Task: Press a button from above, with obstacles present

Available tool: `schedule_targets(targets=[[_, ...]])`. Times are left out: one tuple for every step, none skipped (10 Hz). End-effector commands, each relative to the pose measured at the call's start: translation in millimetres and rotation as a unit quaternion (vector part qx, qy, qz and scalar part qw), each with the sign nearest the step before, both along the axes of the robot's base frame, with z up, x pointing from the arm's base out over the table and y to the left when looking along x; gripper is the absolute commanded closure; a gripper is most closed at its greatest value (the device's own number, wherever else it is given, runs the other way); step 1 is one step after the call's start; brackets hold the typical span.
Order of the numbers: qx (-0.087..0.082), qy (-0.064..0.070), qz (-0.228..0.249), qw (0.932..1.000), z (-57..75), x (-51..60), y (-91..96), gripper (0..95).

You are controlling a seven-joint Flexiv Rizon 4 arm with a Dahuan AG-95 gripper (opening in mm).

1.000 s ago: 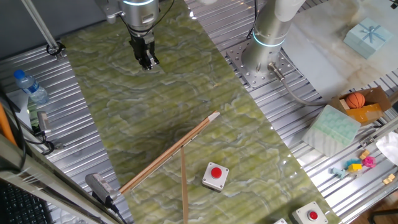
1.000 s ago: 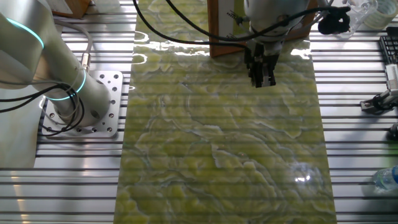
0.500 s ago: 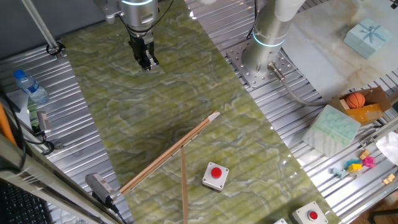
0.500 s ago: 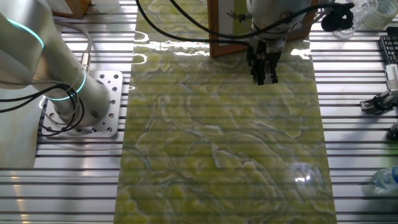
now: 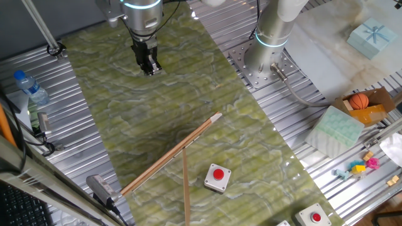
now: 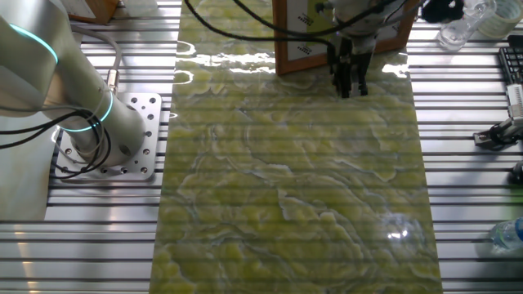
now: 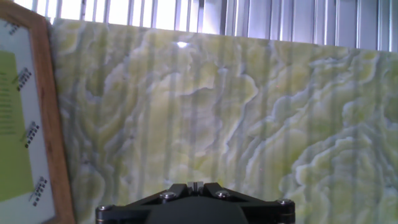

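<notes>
The button (image 5: 218, 174) is a round red push-button in a small light grey box on the green marbled mat (image 5: 188, 94), near its front end. The obstacle, a wood-framed board standing on edge with its support leg, is to its left. The board (image 5: 169, 155) runs diagonally and the leg runs toward the front edge from it. My gripper (image 5: 149, 68) hangs over the far end of the mat, well away from the button. It also shows in the other fixed view (image 6: 351, 86). In the hand view the gripper (image 7: 195, 185) is shut and empty, with bare mat below it.
A second grey red-button box (image 5: 314, 216) sits at the front right, on the mat. The wood-framed board (image 6: 302, 37) stands beside the gripper and also shows in the hand view (image 7: 25, 124). A water bottle (image 5: 28, 88) and the robot base (image 5: 270, 44) flank the mat.
The gripper has moved a little along the mat, toward the framed board in the other fixed view. The button and the board have not moved.
</notes>
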State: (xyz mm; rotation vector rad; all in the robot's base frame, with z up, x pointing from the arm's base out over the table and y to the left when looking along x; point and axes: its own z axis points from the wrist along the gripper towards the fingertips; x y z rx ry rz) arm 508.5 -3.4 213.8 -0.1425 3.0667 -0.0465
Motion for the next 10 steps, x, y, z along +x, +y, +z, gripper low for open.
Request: schedule_targets(targets=[[0.002,-0.001,-0.005,1.0,4.6,-1.4,9.5,95.0],[0.001,-0.002,-0.006,1.0,6.1,-1.7,16.4,95.0],[0.001,-0.002,-0.012,0.9999,7.7,-1.7,27.5,95.0],[-0.001,-0.002,-0.014,0.9999,9.0,-1.5,34.7,95.0],[-0.002,-0.002,-0.012,0.9999,12.1,-1.5,40.5,95.0],[-0.002,0.0,-0.003,1.0,15.1,-0.4,45.9,95.0],[-0.002,0.002,-0.002,1.0,16.1,0.8,48.6,95.0],[0.0,0.002,-0.002,1.0,16.6,1.3,49.7,95.0],[0.004,0.002,-0.001,1.0,16.6,1.4,49.8,95.0],[0.008,0.002,0.002,1.0,16.6,1.5,49.8,95.0]])
